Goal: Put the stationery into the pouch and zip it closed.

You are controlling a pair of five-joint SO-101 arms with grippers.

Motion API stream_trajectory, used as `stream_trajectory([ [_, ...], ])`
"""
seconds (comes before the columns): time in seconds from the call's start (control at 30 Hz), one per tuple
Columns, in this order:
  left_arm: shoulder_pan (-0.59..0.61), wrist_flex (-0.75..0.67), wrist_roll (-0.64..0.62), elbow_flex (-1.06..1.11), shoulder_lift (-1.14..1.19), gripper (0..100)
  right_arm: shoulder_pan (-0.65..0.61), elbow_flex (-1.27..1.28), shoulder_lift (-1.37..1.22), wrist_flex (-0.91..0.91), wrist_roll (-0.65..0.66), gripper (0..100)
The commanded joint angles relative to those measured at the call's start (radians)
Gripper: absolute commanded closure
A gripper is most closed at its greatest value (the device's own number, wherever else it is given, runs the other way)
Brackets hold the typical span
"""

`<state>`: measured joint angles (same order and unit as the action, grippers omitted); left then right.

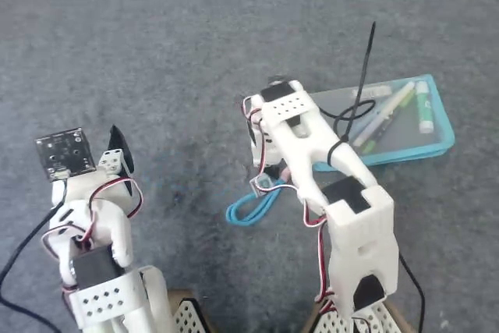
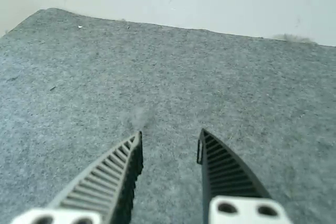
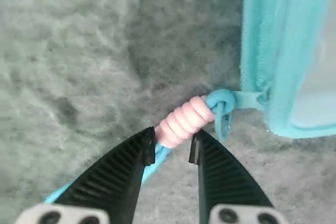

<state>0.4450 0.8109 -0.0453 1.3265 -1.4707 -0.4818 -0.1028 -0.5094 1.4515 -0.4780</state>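
The pouch (image 1: pixel 405 142) is clear with a teal border and lies flat at the right of the grey felt table; its teal edge (image 3: pixel 273 51) fills one side of the right wrist view. Several pens (image 1: pixel 383 118) and a white stick (image 1: pixel 423 107) lie inside it. A pink ribbed zipper pull (image 3: pixel 181 121) hangs from the pouch's corner tab, tied to a blue cord loop (image 1: pixel 249 210). My right gripper (image 3: pixel 172 141) is part open at the pink pull at the pouch's left end. My left gripper (image 2: pixel 170 140) stands open over bare felt at the lower left (image 1: pixel 118 154).
The right arm's white body (image 1: pixel 312 146) stretches over the table's middle and hides the pouch's left corner. A thin black cable (image 1: pixel 365 68) sticks up beside it. Open grey felt (image 1: pixel 156 60) spreads across the left and far side up to a pale wall.
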Motion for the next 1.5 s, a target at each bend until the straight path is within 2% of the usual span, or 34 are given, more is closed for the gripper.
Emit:
stream_trajectory([
  [0.0, -0.003, -0.018, 0.011, -0.038, -0.023, 84, 0.058, 0.006, 0.076, -0.064, -0.072, 86.9],
  [0.3, -0.003, -0.017, 0.011, -0.038, -0.023, 84, 0.074, -0.018, -0.047, -0.077, -0.196, 73.4],
  [0.4, -0.003, -0.017, 0.011, -0.038, -0.023, 84, 0.074, -0.040, -0.085, -0.071, -0.198, 78.2],
  [0.53, -0.003, -0.017, 0.011, -0.038, -0.023, 84, 0.074, -0.078, -0.108, -0.008, -0.183, 91.2],
  [0.7, -0.003, -0.017, 0.011, -0.038, -0.023, 84, 0.091, -0.086, -0.085, 0.019, 0.034, 99.2],
  [0.8, -0.003, -0.017, 0.011, -0.038, -0.023, 84, 0.127, -0.087, -0.016, 0.039, 0.184, 99.2],
  [0.93, -0.003, -0.017, 0.011, -0.038, -0.023, 84, 0.120, -0.080, 0.183, 0.079, 0.423, 99.2],
  [1.07, -0.005, -0.017, 0.011, -0.038, -0.023, 84, 0.082, -0.080, 0.415, 0.151, 0.589, 99.2],
  [1.27, -0.121, 0.018, 0.048, -0.047, -0.017, 83, 0.027, -0.075, 0.696, 0.348, 0.842, 99.2],
  [1.4, -0.178, 0.028, 0.068, -0.077, -0.017, 82, 0.056, 0.046, 0.845, 0.343, 0.991, 99.2],
  [1.47, -0.222, 0.066, 0.074, -0.113, -0.017, 78, 0.061, 0.110, 0.926, 0.343, 1.065, 99.2],
])
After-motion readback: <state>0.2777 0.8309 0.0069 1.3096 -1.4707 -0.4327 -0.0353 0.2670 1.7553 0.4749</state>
